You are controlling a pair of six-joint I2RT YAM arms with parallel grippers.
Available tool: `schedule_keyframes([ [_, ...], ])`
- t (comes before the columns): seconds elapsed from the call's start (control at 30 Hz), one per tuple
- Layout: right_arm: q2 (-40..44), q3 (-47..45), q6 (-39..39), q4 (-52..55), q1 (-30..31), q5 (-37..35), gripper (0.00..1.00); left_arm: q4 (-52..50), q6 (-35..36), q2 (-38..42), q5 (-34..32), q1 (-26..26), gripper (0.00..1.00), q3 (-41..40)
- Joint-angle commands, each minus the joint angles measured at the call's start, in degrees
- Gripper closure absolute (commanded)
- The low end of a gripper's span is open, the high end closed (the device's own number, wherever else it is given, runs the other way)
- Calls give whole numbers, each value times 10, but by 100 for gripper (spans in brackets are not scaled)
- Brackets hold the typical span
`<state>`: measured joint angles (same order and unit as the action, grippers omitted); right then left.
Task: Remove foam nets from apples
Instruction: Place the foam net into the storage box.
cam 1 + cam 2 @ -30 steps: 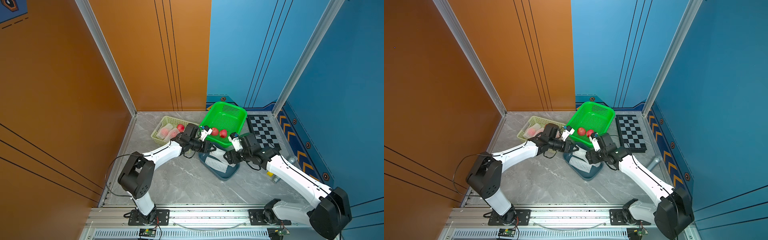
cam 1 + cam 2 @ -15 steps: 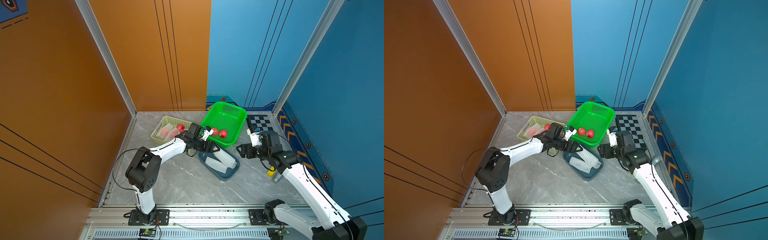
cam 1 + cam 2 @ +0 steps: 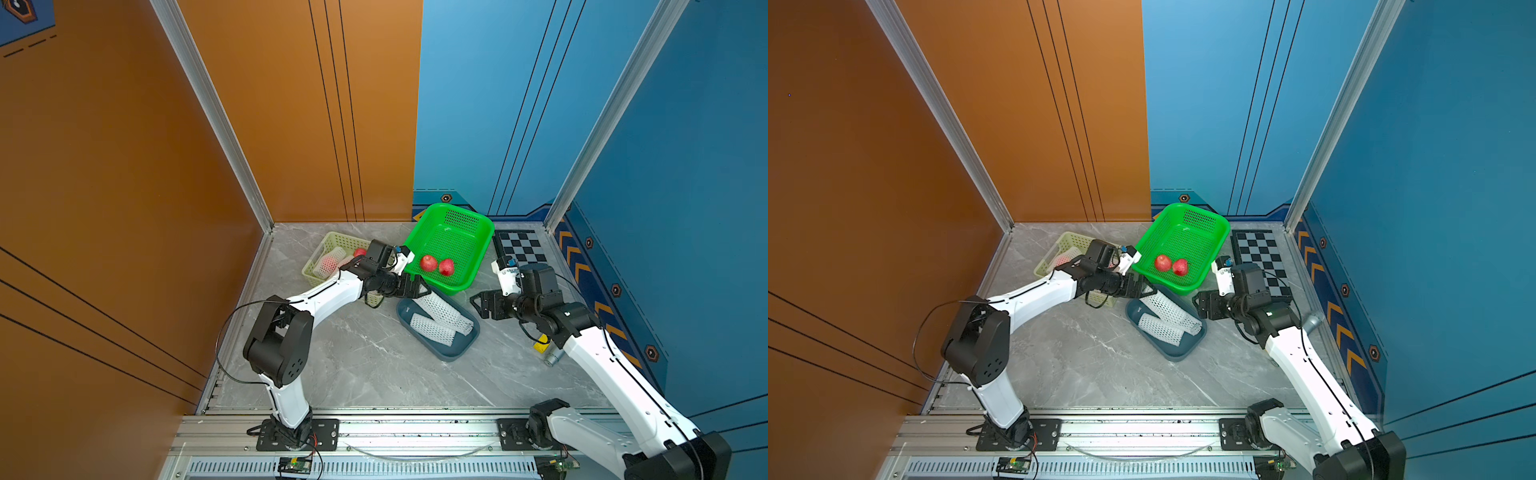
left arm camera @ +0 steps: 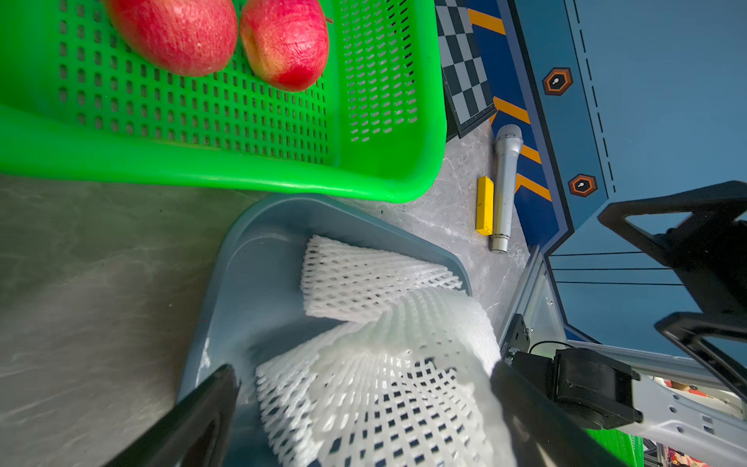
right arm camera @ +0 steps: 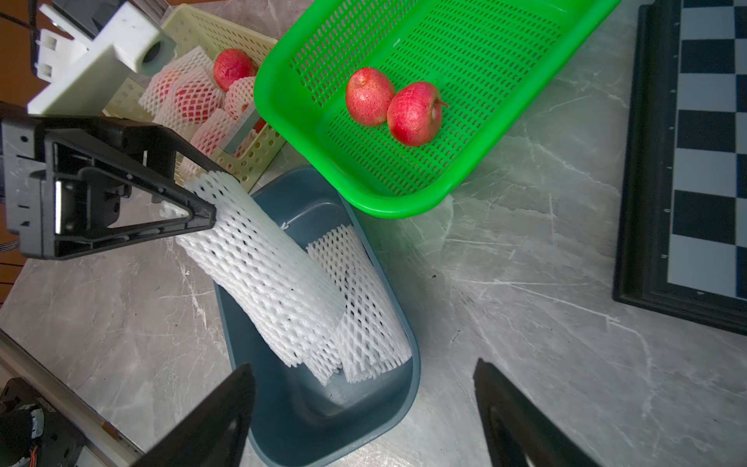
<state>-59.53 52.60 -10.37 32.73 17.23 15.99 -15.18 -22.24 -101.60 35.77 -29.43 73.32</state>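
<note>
Just off the left claw [image 3: 415, 291], toward 4 o'clock in both top views, a foam net [image 3: 444, 309] slopes into the grey tray [image 3: 457, 347] onto a second net [image 3: 430, 332], its upper end against one finger [image 5: 194, 214]; the jaws stand wide, pinching nothing. At the tray's 2 o'clock the right claw [image 3: 478, 305] gapes empty. Two bare apples [image 3: 429, 263] lie in the green basket [image 3: 453, 232]. The left arm [image 3: 324, 295] hides part of the yellow basket [image 3: 332, 241] and its wrapped apples [image 3: 328, 262].

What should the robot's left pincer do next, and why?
Probably lift the left pincer away from the foam net and toward the yellow basket. Its jaws stand open, the net's lower end rests in the grey tray, and netted apples wait in that basket.
</note>
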Motion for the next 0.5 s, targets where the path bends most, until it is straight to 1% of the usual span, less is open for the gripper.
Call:
schedule_keyframes([
  [0.0, -22, -6, 11, -28, 33, 28, 15, -16, 14, 17, 3, -5, 2, 19],
  [0.17, -76, -9, 2, -83, 115, 4, 23, -16, 14, 10, 13, -14, 2, 23],
  [0.23, -101, -11, -6, -105, 133, -12, 26, -16, 15, 10, 16, -16, 2, 22],
  [0.3, -123, -16, -18, -127, 142, -47, 28, -16, 17, 13, 21, -18, 2, 20],
  [0.33, -134, -20, -22, -138, 142, -53, 33, -16, 19, 15, 22, -18, 2, 18],
  [0.43, -158, -24, -24, -153, 143, -59, 63, -16, 21, 23, 22, -15, 2, 13],
  [0.47, -164, -24, -23, -152, 144, -56, 72, -16, 21, 25, 22, -13, 2, 11],
])
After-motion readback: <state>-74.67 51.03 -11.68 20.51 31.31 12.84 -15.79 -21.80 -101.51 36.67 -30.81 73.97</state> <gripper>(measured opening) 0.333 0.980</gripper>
